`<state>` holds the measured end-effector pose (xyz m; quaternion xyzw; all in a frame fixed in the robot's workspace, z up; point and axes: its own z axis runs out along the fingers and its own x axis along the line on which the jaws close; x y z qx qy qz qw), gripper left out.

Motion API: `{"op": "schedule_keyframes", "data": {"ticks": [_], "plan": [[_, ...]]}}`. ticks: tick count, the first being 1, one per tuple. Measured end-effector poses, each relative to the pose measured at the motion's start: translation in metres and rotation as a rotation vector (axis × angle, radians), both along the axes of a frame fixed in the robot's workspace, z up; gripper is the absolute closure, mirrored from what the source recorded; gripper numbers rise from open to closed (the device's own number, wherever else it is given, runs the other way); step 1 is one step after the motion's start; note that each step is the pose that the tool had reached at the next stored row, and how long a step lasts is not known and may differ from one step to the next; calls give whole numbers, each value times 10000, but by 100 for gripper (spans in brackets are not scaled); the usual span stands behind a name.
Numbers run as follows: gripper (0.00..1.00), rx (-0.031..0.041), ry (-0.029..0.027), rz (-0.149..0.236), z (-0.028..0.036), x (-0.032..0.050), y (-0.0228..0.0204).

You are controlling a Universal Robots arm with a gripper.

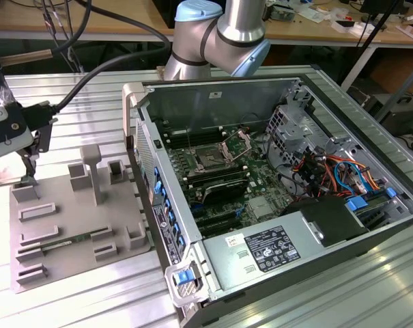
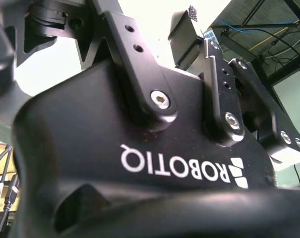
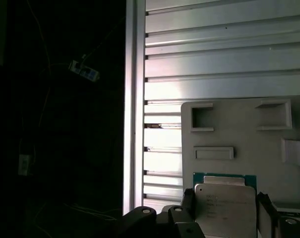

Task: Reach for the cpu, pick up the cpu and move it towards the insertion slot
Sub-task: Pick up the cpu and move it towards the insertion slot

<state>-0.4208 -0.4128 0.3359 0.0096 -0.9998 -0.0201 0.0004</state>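
Note:
The cpu (image 3: pixel 224 201), a small square chip with a silvery top and a green edge, is held in the air above a corner of the grey tray (image 3: pixel 239 134). In the first wrist view my gripper (image 3: pixel 225 210) straddles it, with a black finger (image 3: pixel 188 206) tight against each side. In the exterior view the gripper (image 1: pixel 25 174) hangs low over the tray's (image 1: pixel 69 205) far corner at the exterior view's left. The insertion slot (image 1: pixel 209 159), a dark square socket with a raised metal bracket, sits on the green board inside the open computer case, well off toward the exterior view's right.
The tray carries raised grey frames and posts (image 1: pixel 91 167) and a memory stick (image 1: pixel 69 240). The case wall (image 1: pixel 141 147) stands between the tray and the board. A thick black cable (image 1: pixel 90 78) trails to the wrist. The ribbed metal table (image 3: pixel 214 59) ends at a dark drop.

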Motion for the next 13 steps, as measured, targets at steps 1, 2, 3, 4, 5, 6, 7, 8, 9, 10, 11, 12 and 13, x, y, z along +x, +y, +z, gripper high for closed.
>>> {"op": "schedule_keyframes", "data": {"ticks": [1, 2, 3, 4, 5, 6, 7, 8, 9, 10, 11, 12, 13], "plan": [[45, 0, 0, 0, 2, 0, 0], [45, -1, 1, 0, 5, 0, 0], [45, -1, 1, 0, 8, 0, 0], [45, 0, 0, 0, 10, 0, 0], [45, 0, 0, 0, 12, 0, 0], [45, 0, 0, 0, 14, 0, 0], [45, 0, 1, 0, 15, 0, 0], [45, 0, 0, 0, 16, 0, 0], [45, -1, 1, 0, 19, 0, 0], [45, 0, 0, 0, 20, 0, 0], [45, 0, 0, 0, 22, 0, 0], [45, 0, 1, 0, 24, 0, 0], [45, 0, 0, 0, 25, 0, 0]]}}
